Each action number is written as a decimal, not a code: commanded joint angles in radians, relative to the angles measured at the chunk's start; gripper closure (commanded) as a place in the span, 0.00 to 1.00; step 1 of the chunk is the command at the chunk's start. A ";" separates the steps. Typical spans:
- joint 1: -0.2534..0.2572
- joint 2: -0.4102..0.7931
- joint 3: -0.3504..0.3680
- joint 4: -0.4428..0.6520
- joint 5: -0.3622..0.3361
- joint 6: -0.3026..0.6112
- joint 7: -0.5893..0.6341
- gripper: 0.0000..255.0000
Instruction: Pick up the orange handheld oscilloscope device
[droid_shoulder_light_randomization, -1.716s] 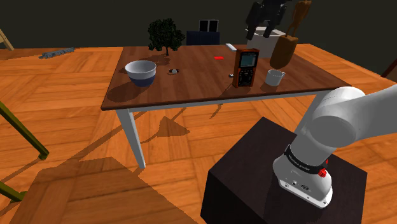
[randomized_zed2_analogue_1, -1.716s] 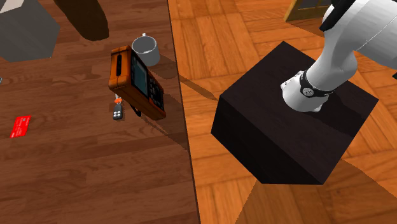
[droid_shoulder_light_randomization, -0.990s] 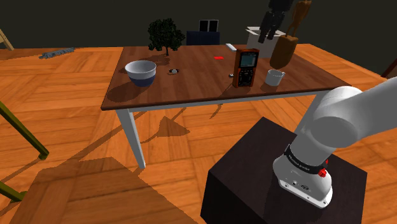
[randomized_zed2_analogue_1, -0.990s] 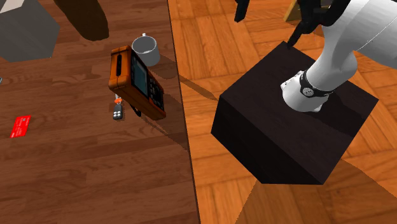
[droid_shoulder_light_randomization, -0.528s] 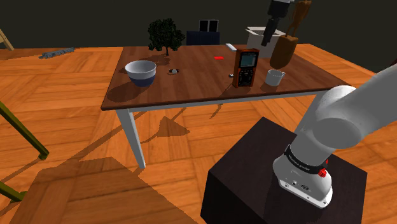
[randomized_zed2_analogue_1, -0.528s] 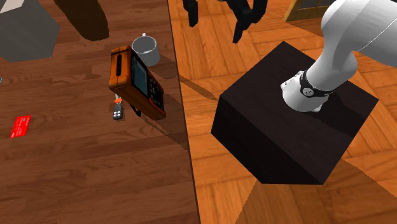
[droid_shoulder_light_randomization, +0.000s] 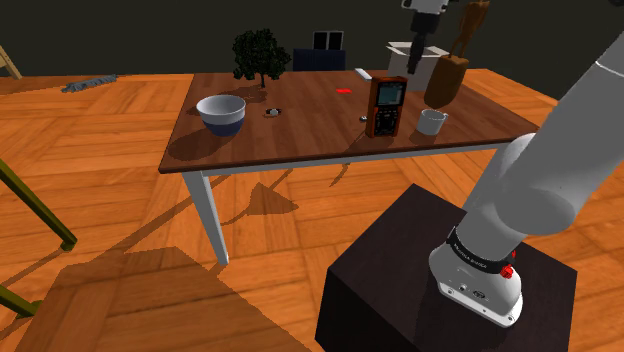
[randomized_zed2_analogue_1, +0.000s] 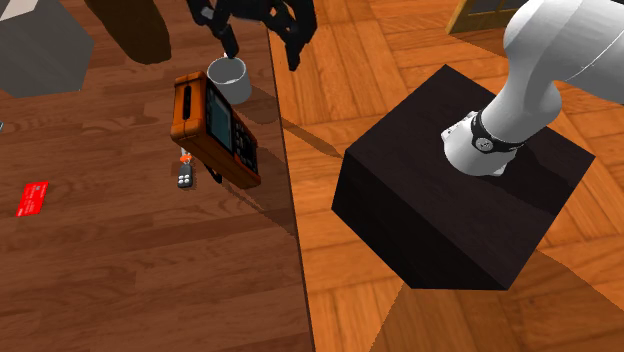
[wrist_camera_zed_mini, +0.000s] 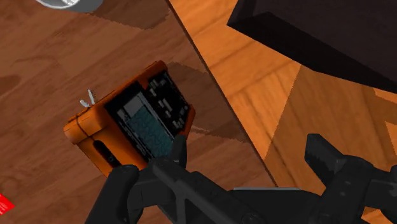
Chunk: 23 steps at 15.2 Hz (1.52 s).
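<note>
Tool (randomized_zed2_analogue_1: 262, 45) hangs wide open and empty near the orange oscilloscope (randomized_zed2_analogue_1: 215, 130).

Oscilloscope (randomized_zed2_analogue_1: 213, 130) on table (randomized_zed2_analogue_1: 120, 270), beside cup (randomized_zed2_analogue_1: 230, 78)

Shoulder cam sits beside and a bit behind the stand (droid_shoulder_light_randomization: 400, 270), fairly far back, looking across at the whole table (droid_shoulder_light_randomization: 300, 135) from its long near edge. Second exterior cam is much closer and high up, staring almost straight down at that same edge, so both catch the stand, the edge and the orange device (randomized_zed2_analogue_1: 213, 128) near it. Wrist cam rides the gripper (wrist_camera_zed_mini: 248, 141) and looks steeply down, close in, at that edge, the device and a corner of the stand.
</note>
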 joint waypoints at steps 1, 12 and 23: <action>-0.003 0.115 -0.043 0.074 0.068 -0.003 -0.134 0.00; -0.259 0.646 0.025 0.550 0.352 -0.122 -0.571 0.00; -0.248 0.658 0.032 0.477 0.362 -0.042 -0.579 1.00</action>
